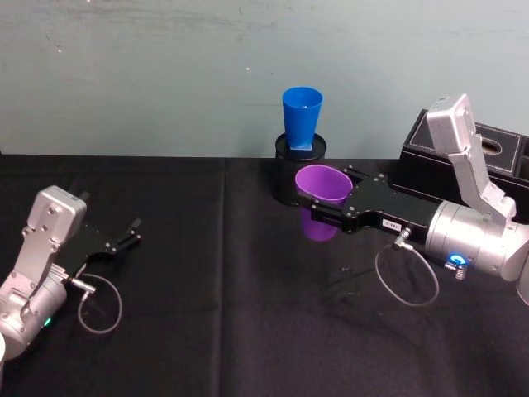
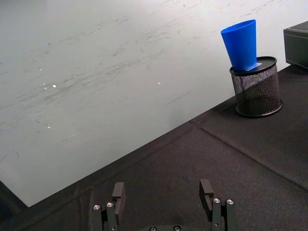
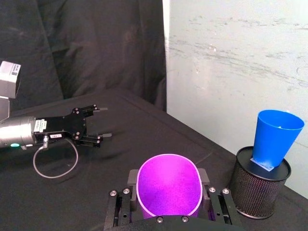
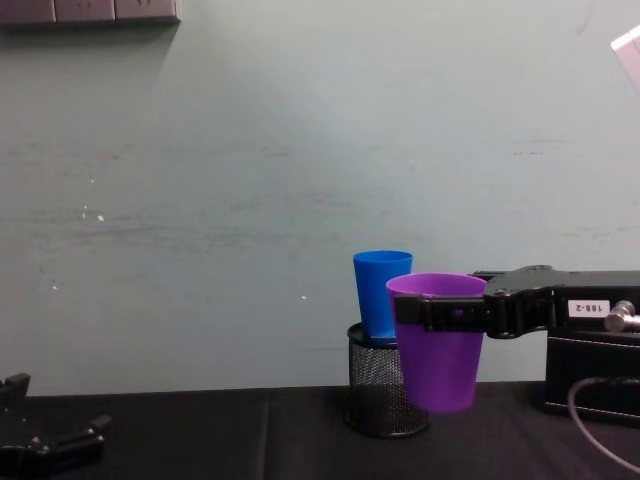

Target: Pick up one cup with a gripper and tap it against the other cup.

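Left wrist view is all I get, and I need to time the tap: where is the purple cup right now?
Observer: The right tool is shut on the purple cup, holding it off the table.
Operator: Is it touching the blue cup?
Observer: No. The right wrist view shows a clear gap between it and the blue cup.
Operator: Is purple tipped over?
Observer: No. In the chest view it hangs roughly upright, rim up, gripped just below the rim.
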Controlling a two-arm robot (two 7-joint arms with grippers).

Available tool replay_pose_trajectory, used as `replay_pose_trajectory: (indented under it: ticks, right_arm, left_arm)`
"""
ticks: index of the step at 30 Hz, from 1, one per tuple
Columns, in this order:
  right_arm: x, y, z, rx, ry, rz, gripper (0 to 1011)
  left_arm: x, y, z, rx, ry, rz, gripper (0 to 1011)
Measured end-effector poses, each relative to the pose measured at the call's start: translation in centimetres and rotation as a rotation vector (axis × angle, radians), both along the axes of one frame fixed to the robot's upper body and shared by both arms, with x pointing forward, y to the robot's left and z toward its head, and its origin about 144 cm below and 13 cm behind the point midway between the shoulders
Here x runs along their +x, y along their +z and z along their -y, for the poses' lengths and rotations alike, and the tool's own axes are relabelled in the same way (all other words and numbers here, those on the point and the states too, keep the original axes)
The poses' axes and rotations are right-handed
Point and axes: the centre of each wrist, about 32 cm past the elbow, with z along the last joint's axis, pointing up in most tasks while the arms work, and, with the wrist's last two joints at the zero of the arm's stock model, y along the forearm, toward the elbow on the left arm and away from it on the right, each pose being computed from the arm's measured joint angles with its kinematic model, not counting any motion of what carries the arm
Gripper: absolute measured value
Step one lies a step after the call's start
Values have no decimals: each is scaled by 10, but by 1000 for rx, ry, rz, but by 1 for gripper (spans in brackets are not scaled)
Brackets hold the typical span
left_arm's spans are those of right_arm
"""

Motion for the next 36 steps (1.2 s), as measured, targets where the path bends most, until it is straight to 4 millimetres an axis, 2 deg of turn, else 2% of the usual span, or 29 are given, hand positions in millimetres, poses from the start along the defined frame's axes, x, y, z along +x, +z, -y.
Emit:
replay_pose_trajectory:
  ticks: [36]
  right_arm:
    - [1, -2, 0, 0, 6, 1, 723]
  left_arm:
    - [0, 0, 0, 0, 0, 0, 1011]
